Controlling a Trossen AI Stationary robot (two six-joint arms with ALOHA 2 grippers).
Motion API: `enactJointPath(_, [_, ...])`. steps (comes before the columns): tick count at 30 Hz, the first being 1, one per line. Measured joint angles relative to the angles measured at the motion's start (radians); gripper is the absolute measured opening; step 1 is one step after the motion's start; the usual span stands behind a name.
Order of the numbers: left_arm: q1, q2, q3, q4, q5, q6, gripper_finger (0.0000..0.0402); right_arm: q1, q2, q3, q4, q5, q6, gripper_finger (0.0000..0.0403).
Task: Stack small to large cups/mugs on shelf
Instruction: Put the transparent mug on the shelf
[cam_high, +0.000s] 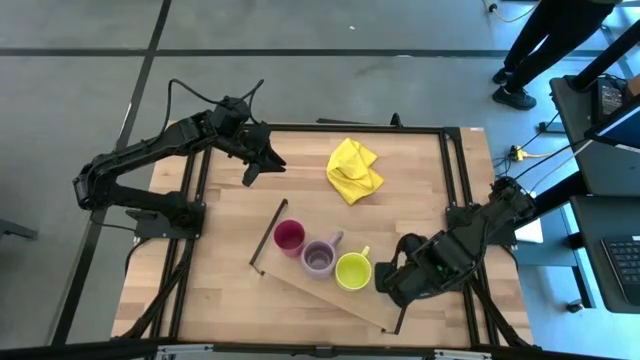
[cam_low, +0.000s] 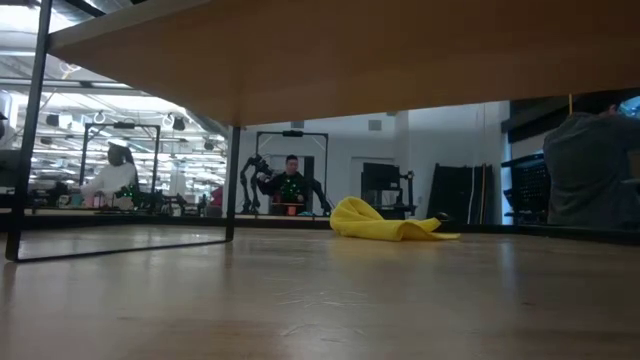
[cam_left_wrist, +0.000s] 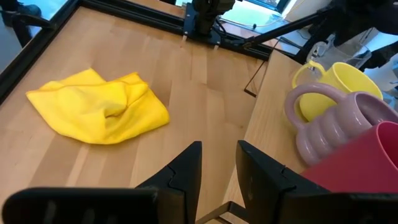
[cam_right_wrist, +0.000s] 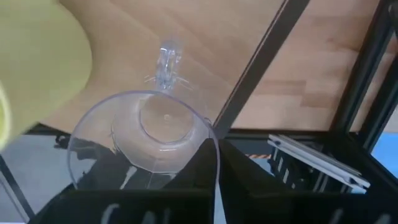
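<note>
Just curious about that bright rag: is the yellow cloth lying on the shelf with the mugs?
No, the yellow cloth lies on the bare tabletop, apart from the shelf that carries the mugs.

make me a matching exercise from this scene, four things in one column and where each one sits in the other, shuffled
Things:
1. red plastic cup
2. ribbed purple ceramic mug
3. yellow-green ceramic mug
4. crumpled yellow cloth

Places (high view):
A. on the bare tabletop, off the board
B. second from the left of the four vessels in the row on the long light-wood shelf board
C. one in from the end of the row nearest the right tool
D. end of the row nearest the board's black rail, on the left arm's side

Pairs: 1-D, 2-B, 3-C, 4-A
</note>
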Motion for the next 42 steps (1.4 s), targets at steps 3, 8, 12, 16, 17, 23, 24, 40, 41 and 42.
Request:
enactJointPath(3, [0.000,0.000,0.000,0.000,0.000,0.000,0.0094,0.002,0.013,0.018,0.001,-0.001,0.004,0.0011])
enactJointPath(8, [0.000,0.000,0.000,0.000,0.000,0.000,0.0094,0.000,0.022,0.024,0.002,0.051,0.004,0.0012])
enactJointPath(12, [0.000,0.000,0.000,-0.001,0.000,0.000,0.0094,0.000,0.022,0.024,0.002,0.066,0.004,0.0015])
enactJointPath(16, [0.000,0.000,0.000,0.000,0.000,0.000,0.0094,0.001,0.022,0.024,0.001,0.066,0.004,0.0015])
enactJointPath(17, [0.000,0.000,0.000,-0.001,0.000,0.000,0.0094,0.001,0.022,0.024,0.002,0.066,0.004,0.0016])
enactJointPath(23, [0.000,0.000,0.000,0.000,0.000,0.005,0.0094,0.001,0.022,0.024,0.001,0.067,0.002,0.0021])
enactJointPath(24, [0.000,0.000,0.000,0.000,0.000,0.005,0.0094,0.001,0.022,0.024,0.002,0.068,0.002,0.0026])
enactJointPath(40, [0.000,0.000,0.000,0.000,0.004,0.007,0.0094,0.001,0.002,0.051,0.000,0.125,-0.026,0.0144])
enactJointPath(41, [0.000,0.000,0.000,0.000,0.004,0.006,0.0094,0.001,-0.006,0.062,0.000,0.152,-0.028,0.0143])
enactJointPath(42, [0.000,0.000,0.000,0.001,0.004,0.007,0.0094,0.001,-0.014,0.074,0.000,0.182,-0.029,0.0142])
